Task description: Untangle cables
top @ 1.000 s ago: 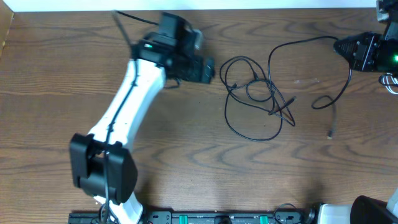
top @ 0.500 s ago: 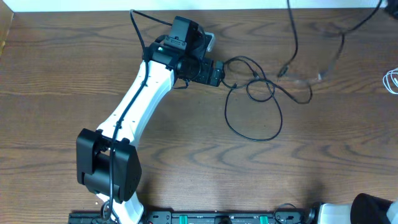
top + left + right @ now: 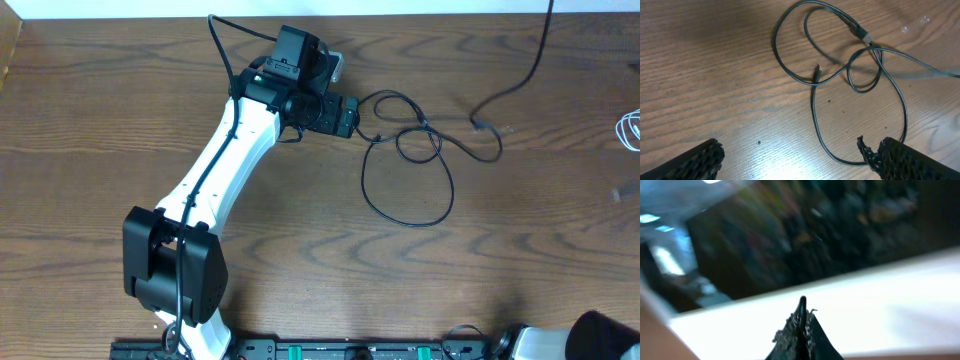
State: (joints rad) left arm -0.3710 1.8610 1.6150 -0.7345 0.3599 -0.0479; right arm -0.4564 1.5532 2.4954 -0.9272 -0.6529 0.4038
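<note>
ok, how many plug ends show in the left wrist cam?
2. One small tip sits just inside the bottom of the big cable loop; one silver-tipped connector lies at the upper-right crossing. More may lie outside the frame.

You have the left tool [image 3: 350, 116] just left of the thin black looped cables [image 3: 812, 107] lying on the brown wooden desk [image 3: 520, 260]; one strand runs off toward the far right edge.

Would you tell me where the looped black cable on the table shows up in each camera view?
Overhead: the looped black cable lies right of centre, in the upper half.
Left wrist: the same cable fills the upper middle and runs down towards the lower right.
Right wrist: a short bit of it shows between the fingertips, at the bottom centre; the picture is blurred.
Shared landmark: the small loop where the cable crosses itself.
</note>
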